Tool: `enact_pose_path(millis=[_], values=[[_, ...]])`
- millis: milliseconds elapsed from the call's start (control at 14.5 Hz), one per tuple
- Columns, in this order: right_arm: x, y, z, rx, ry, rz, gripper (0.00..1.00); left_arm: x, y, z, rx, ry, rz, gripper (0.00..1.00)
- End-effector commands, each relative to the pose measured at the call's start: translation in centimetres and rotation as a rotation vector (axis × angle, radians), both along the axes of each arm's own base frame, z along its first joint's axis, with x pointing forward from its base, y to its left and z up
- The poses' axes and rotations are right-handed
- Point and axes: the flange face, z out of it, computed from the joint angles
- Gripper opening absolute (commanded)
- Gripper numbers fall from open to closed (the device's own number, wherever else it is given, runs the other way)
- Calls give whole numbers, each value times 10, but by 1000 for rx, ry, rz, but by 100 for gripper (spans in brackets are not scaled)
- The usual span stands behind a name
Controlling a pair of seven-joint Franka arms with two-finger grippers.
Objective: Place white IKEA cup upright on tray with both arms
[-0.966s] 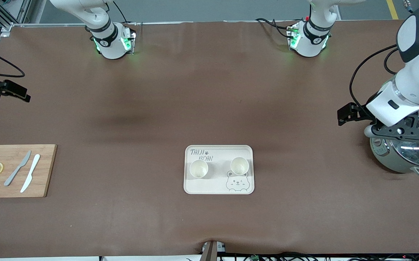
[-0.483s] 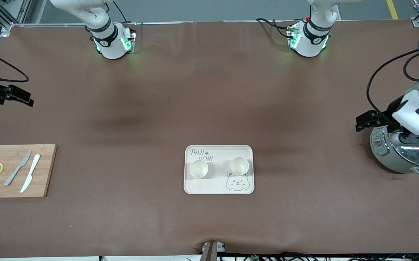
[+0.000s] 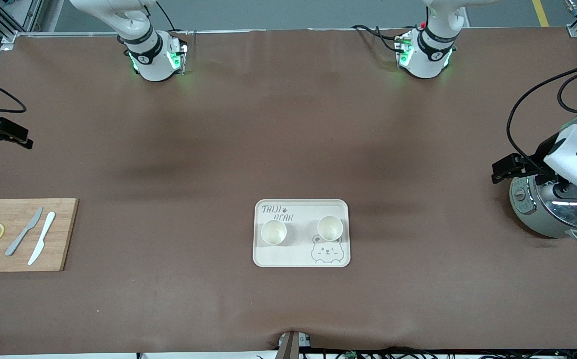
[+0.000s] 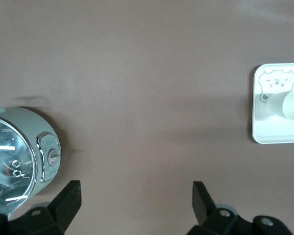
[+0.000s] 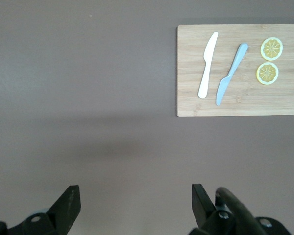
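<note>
While both cups (image 3: 301,229) stay on tray (image 3: 263,259), left end effector (image 4: 135,205) and right end effector (image 5: 133,203) open, retreated outward.

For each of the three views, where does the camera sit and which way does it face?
Front: high across the table, facing both arm bases, tray with two cups mid-table.
Left wrist: looks down past the open left tool at a pot and the tray.
Right wrist: looks down past the open right tool at a cutting board.
Front and left wrist share tray and pot.
</note>
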Motion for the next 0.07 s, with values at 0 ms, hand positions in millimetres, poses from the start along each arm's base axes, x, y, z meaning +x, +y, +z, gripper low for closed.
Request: enact_pose_path(millis=[0], values=[[-1, -1, -3, -7, -3, 16, 100, 5, -3, 2, 0, -31, -2, 100]])
